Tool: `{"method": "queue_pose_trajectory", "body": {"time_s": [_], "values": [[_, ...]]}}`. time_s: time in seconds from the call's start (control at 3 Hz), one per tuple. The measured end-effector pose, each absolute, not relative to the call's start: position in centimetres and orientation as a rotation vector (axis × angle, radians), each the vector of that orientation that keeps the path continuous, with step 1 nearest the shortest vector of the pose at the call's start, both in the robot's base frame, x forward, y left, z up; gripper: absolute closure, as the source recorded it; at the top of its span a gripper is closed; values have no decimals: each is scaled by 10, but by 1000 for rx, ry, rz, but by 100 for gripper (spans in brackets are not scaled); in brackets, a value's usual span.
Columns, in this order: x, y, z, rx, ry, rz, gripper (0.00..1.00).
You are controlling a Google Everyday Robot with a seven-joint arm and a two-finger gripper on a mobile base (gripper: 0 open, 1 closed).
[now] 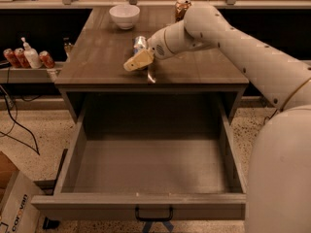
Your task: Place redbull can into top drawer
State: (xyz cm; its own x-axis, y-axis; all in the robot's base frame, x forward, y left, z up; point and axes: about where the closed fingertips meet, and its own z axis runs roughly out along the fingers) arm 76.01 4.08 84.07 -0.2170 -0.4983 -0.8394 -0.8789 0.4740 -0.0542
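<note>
The redbull can [140, 43], slim and blue-and-silver, stands upright on the wooden tabletop [97, 57] near its middle. My gripper [141, 71] hangs just in front of the can, reaching in from the right. It is open, with one tan finger [137, 61] slanting left across the can's base and a thin pale finger [151, 74] pointing down at the table's front edge. The can is not lifted. The top drawer [146, 205] is pulled fully out below the tabletop, and its black handle [153, 213] faces me. Nothing lies in it.
A white bowl [124, 15] sits at the back left of the tabletop and a gold-brown can [181, 7] at the back right. A side shelf [29, 74] on the left holds red cans and a bottle. A cardboard box [12, 198] stands at the lower left.
</note>
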Motion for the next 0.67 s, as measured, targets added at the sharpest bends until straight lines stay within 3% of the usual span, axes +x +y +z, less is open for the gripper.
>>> {"method": "queue_pose_trajectory", "body": {"time_s": [0.67], "values": [[757, 46, 835, -1137, 1891, 571, 64]]}}
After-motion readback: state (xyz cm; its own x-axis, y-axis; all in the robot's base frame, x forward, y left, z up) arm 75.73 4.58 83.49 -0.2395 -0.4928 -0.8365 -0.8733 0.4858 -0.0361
